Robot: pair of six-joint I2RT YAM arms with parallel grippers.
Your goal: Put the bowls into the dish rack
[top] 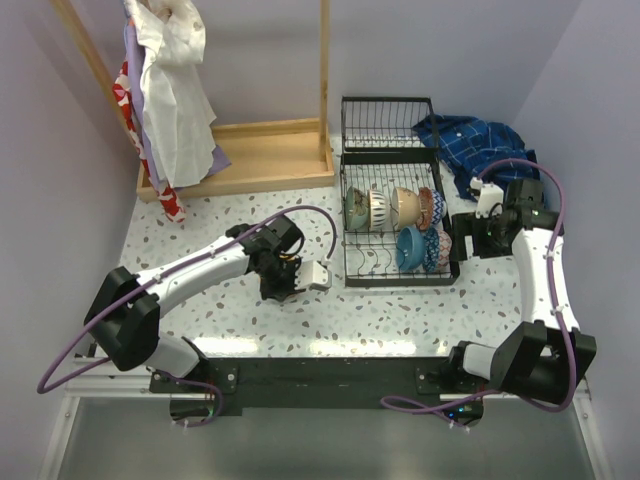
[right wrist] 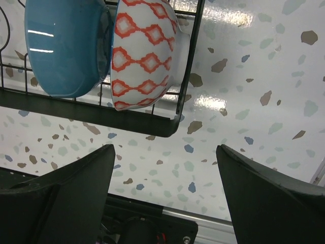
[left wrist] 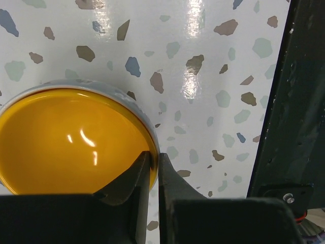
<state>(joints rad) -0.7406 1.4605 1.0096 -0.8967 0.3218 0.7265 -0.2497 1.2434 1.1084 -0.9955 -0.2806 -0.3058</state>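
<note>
The yellow bowl (left wrist: 71, 142) is amber inside, its rim seemingly pale grey. The teal bowl (right wrist: 66, 46) is plain, the patterned bowl (right wrist: 144, 56) white with red-orange diamonds.

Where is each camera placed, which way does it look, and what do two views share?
Top external: above, behind the bases, looking down on left arm, right arm, dish rack.
Left wrist: looks down; left gripper pinches the yellow bowl's rim.
Right wrist: low beside the rack; open right gripper faces teal bowl, patterned bowl.
Shared: top external shows those bowls too.
</note>
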